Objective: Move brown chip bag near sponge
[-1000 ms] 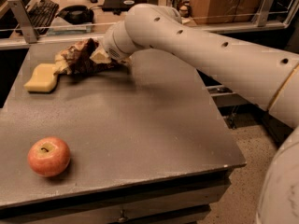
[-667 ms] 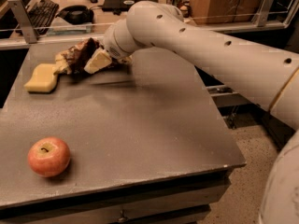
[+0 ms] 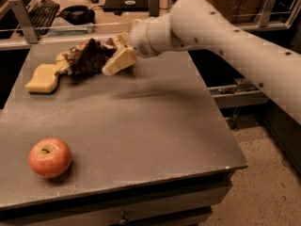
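One bag [image 3: 87,56] lies on the desk [image 3: 155,126], its end touching the sponge [image 3: 42,79]. Our claw [image 3: 112,54] stands apart around its right end. We judge that foil snagging on the claw could drag the bag off when we pull back.

— What sort of place is this?

— A robotics lab inside an office, I'd say. A thick white jointed robot arm [image 3: 225,36] reaches across a grey flat-topped workbench [image 3: 141,126], and its gripper [image 3: 116,55] sits over the bench's far middle part.

— And the office side?

— Behind a thin metal rail [image 3: 84,28] stands a pale wooden desk [image 3: 101,19]. It carries a black computer keyboard [image 3: 44,8] and, blurred, what may be black headphones [image 3: 75,15]. Below is a speckled concrete floor [image 3: 263,182].
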Tool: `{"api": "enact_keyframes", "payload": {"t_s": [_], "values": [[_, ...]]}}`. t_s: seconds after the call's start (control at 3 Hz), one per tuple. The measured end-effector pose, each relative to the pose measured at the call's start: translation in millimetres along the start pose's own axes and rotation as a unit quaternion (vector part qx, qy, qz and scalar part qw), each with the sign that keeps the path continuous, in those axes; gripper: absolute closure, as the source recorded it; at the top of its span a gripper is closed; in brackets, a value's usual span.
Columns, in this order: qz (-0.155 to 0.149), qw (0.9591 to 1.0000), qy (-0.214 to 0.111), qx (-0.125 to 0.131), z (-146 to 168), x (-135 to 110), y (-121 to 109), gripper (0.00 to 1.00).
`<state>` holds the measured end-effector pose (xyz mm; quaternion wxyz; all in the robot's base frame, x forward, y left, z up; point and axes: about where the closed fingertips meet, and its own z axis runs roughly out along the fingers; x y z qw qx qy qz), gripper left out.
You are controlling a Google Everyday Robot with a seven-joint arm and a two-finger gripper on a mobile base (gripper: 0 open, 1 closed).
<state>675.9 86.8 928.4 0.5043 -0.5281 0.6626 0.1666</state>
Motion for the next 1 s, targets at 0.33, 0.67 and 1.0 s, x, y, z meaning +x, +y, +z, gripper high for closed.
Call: {"api": "enact_keyframes", "payload": {"t_s": [0.33, 0.67, 1.0], "values": [[0.007, 0.9999, -0.002, 0.01, -74, 31, -18, 0.0], [0.005, 0.9996, 0.006, 0.027, -144, 44, -27, 0.0], [0.007, 0.9996, 0.008, 0.027, -149, 47, -26, 0.0]]}}
